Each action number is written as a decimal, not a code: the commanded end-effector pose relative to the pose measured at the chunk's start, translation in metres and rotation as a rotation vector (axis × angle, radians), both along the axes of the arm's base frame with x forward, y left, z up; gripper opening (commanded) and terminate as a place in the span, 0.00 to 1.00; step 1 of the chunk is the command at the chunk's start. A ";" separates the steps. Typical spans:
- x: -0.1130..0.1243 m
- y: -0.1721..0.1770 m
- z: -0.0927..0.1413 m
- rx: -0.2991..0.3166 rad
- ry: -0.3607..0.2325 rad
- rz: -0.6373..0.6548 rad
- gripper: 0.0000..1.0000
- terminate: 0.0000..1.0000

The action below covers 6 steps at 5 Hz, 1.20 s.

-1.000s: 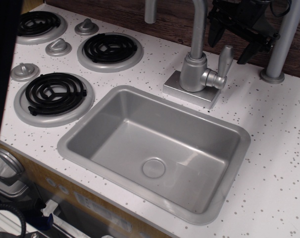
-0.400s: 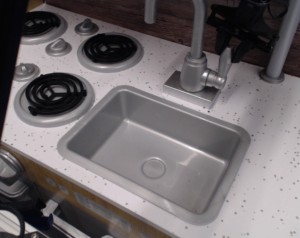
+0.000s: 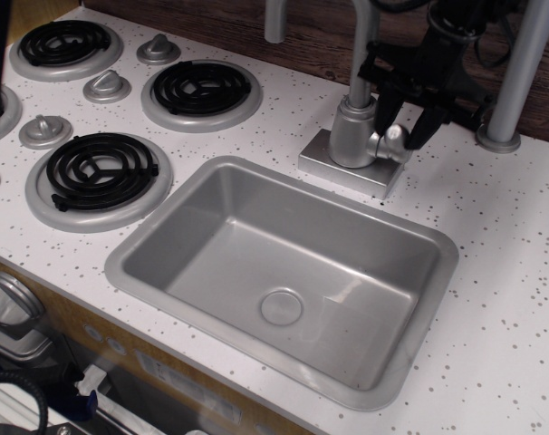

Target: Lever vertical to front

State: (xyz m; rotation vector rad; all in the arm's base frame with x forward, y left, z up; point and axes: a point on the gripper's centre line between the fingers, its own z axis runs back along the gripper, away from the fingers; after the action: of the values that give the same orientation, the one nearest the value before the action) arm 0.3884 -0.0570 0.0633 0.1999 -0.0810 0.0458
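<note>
The faucet body (image 3: 353,131) stands on its silver base behind the sink (image 3: 148,237). The lever is on its right side. The lever's lower end and round stub (image 3: 394,141) show; the paddle is tipped forward, seen nearly end-on between my fingers. My black gripper (image 3: 402,130) has come down over the lever from above, with one finger (image 3: 386,111) on its left and the other finger (image 3: 428,122) on its right. The jaws look spread, straddling the lever. I cannot see contact with it.
The tall spout pipe (image 3: 363,45) rises just left of the gripper. A grey post (image 3: 515,77) stands at the right against the wooden back wall. Several stove burners and knobs (image 3: 107,86) lie to the left. The speckled white counter (image 3: 501,236) runs to the right.
The gripper has moved left and down from behind the faucet until its fingers sit on both sides of the lever, with the paddle tipped forward between them. The lever has turned from upright down toward the camera.
</note>
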 end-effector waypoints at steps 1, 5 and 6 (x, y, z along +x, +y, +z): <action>0.001 0.005 0.009 -0.070 -0.040 -0.007 0.00 0.00; 0.003 0.006 -0.008 -0.100 -0.041 -0.026 0.00 0.00; 0.002 0.005 0.001 -0.082 -0.028 -0.024 1.00 0.00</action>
State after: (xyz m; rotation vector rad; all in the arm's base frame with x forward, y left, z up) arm 0.3781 -0.0493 0.0487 0.1486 -0.0203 0.0446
